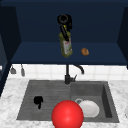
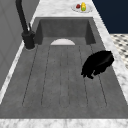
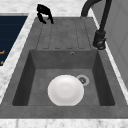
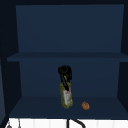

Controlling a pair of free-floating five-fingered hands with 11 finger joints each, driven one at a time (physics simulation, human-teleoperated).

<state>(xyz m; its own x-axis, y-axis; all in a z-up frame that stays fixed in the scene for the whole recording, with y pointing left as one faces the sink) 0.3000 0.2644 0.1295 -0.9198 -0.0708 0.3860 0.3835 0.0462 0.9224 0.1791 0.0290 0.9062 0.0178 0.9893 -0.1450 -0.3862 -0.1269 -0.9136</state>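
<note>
An olive-green bottle (image 1: 66, 46) with a white label stands slightly tilted on the bottom shelf (image 1: 37, 53) of the open dark-blue wall cabinet. My right hand (image 1: 64, 21) is on top of it, fingers curled round its neck and cap; the same hand (image 4: 65, 72) and bottle (image 4: 66, 97) appear in the upper view. My left hand (image 1: 38, 101) hangs low over the sink's ribbed drainboard (image 1: 47, 92), fingers curled downward and holding nothing. It is seen near the drainboard's front edge in the left side view (image 2: 97, 63) and at the far end in the right side view (image 3: 43, 11).
A small orange-brown item (image 1: 85, 51) lies on the shelf right of the bottle. A white plate (image 3: 65, 90) lies in the basin beside the drain (image 3: 82, 80). A red ball (image 1: 67, 115) sits at the sink's front edge. The black faucet (image 1: 68, 75) stands behind. A fruit dish (image 2: 81, 7) sits on the counter.
</note>
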